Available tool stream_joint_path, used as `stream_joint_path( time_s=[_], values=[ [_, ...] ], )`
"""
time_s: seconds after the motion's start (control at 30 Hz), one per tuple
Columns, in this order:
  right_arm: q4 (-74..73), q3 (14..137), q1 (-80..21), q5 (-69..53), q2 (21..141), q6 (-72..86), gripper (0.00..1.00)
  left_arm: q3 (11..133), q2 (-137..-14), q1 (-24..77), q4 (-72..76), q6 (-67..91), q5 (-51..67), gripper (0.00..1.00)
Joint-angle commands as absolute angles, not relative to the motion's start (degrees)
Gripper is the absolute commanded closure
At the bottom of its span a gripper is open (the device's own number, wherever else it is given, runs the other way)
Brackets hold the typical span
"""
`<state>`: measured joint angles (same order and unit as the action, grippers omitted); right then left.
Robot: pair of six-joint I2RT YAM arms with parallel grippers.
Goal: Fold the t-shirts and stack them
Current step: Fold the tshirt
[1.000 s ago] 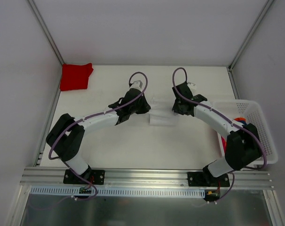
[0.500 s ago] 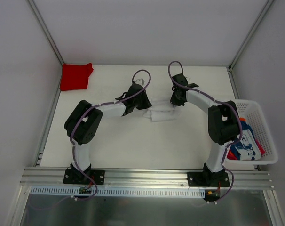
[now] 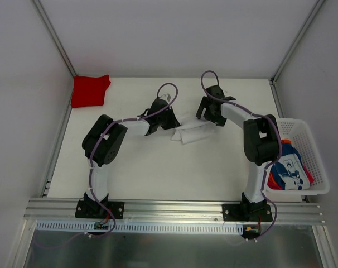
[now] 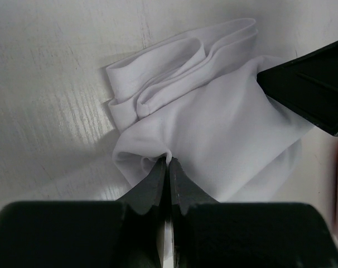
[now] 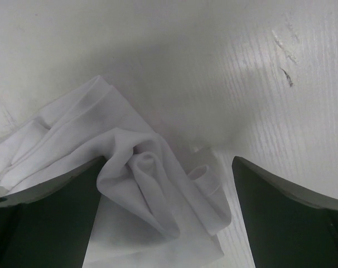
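Note:
A plain white t-shirt [image 3: 191, 129] lies bunched in loose folds on the table between the two grippers. In the left wrist view my left gripper [image 4: 169, 163] is shut on a pinched edge of the white t-shirt [image 4: 213, 111]. In the right wrist view my right gripper [image 5: 166, 167] stands wide open, with rumpled folds of the white t-shirt [image 5: 146, 184] lying loose between its fingers. From above, the left gripper [image 3: 170, 120] is at the shirt's left end and the right gripper [image 3: 211, 114] at its back right. A folded red t-shirt [image 3: 90, 90] rests at the far left corner.
A white mesh basket [image 3: 294, 121] stands at the right edge. It holds a blue t-shirt with white print [image 3: 289, 170] and a bit of orange-red cloth [image 3: 309, 175]. Upright frame posts rise at the table's back corners.
My right gripper has opened and let go of the white t-shirt, which now lies rumpled beneath it. Both arms reached farther back. The left gripper stays shut on the shirt.

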<state>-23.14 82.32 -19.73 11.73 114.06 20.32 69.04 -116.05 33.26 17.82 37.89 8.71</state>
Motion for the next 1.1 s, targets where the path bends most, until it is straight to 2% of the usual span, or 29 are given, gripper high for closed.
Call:
stream_joint_path(
  time_s=[0.0, 0.23, 0.3, 0.4, 0.43, 0.53, 0.63, 0.7, 0.8, 0.83, 0.87, 0.93, 1.07],
  values=[
    [-23.6, 85.2, -19.6, 13.3, 111.7, 19.3, 0.01, 70.7, -115.5, 32.7, 20.1, 38.0, 11.6, 1.00],
    [-32.0, 93.2, -19.6, 18.7, 102.8, 13.6, 0.00, 69.6, -103.6, 32.8, 18.2, 31.1, 7.2, 1.00],
    [-33.9, 95.8, -19.6, 19.8, 99.6, 12.4, 0.01, 70.0, -97.5, 32.8, 16.4, 27.0, 4.8, 0.94],
    [-39.2, 99.4, -19.8, 20.1, 95.6, 11.2, 0.01, 71.9, -90.6, 32.8, 11.3, 23.1, 3.2, 0.11],
    [-39.6, 99.2, -19.9, 20.1, 94.4, 11.2, 0.00, 71.9, -87.1, 32.8, 10.3, 22.6, 2.7, 0.01],
    [-38.7, 94.1, -20.8, 19.6, 88.7, 12.1, 0.01, 67.3, -79.6, 32.8, 9.5, 22.1, 2.0, 0.01],
    [-36.3, 86.7, -22.1, 18.2, 84.0, 14.3, 0.05, 61.9, -74.6, 32.8, 9.4, 23.2, 1.3, 0.01],
    [-35.3, 83.2, -23.1, 17.8, 82.7, 15.8, 0.17, 58.3, -70.4, 32.8, 9.3, 24.3, 1.4, 0.01],
    [-34.4, 80.3, -26.8, 17.9, 81.2, 17.2, 0.43, 54.8, -65.5, 32.8, 9.0, 25.1, 1.5, 0.01],
    [-34.2, 79.8, -27.6, 17.9, 81.0, 17.6, 0.68, 54.1, -63.4, 32.8, 8.4, 25.3, 1.7, 0.01],
    [-33.8, 79.4, -28.5, 18.0, 81.0, 17.9, 0.81, 53.5, -62.4, 32.8, 8.0, 25.5, 1.8, 0.01],
    [-32.6, 78.5, -30.7, 17.6, 81.3, 19.0, 0.99, 51.8, -60.0, 32.9, 7.6, 26.3, 2.3, 0.01],
    [-29.4, 77.8, -33.1, 15.0, 84.9, 20.0, 0.99, 48.3, -58.2, 33.4, 7.1, 28.2, 4.4, 0.01]
  ],
)
